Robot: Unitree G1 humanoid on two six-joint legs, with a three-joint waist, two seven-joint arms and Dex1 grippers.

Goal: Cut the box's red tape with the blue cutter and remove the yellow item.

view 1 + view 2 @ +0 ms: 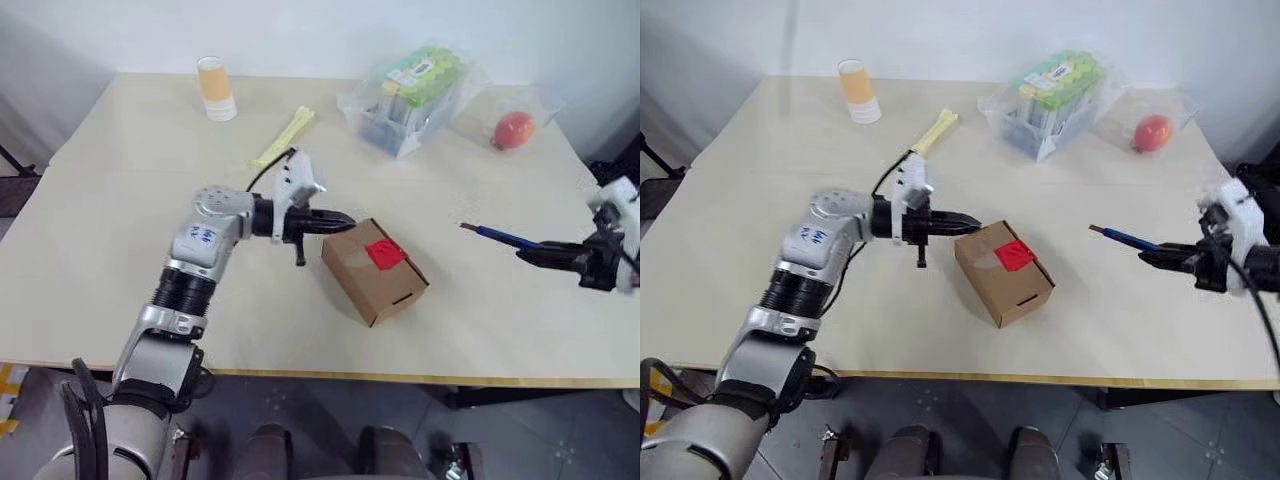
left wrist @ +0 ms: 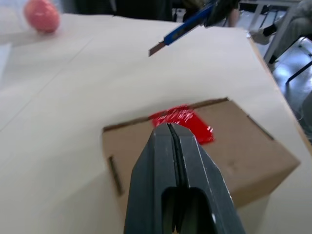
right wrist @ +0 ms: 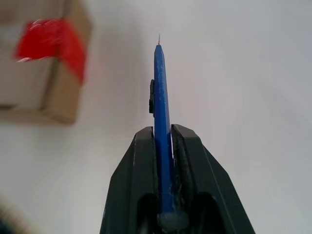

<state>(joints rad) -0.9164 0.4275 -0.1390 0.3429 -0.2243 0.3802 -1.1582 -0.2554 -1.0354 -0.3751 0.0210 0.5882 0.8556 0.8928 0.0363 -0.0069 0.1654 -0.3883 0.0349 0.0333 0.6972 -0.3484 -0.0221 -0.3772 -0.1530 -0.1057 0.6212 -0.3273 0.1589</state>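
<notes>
The brown cardboard box (image 1: 374, 271) sits in the middle of the table with its lid flaps down, the red tape (image 1: 385, 253) stuck over the lid seam and a slot in one side. My left gripper (image 1: 344, 221) is shut with nothing in it, its tips at the box's upper left edge (image 2: 168, 127). Far to the right, above the table, my right gripper (image 1: 530, 248) is shut on the blue cutter (image 1: 497, 236), whose blade end points left toward the box (image 3: 159, 83). The yellow item is in plain view.
An orange-and-white paper cup (image 1: 216, 88) stands at the back left. A pale-yellow stick (image 1: 284, 137) lies behind my left arm. A clear plastic container (image 1: 412, 96) with green-topped contents and a red fruit in a bag (image 1: 513, 129) sit at the back right.
</notes>
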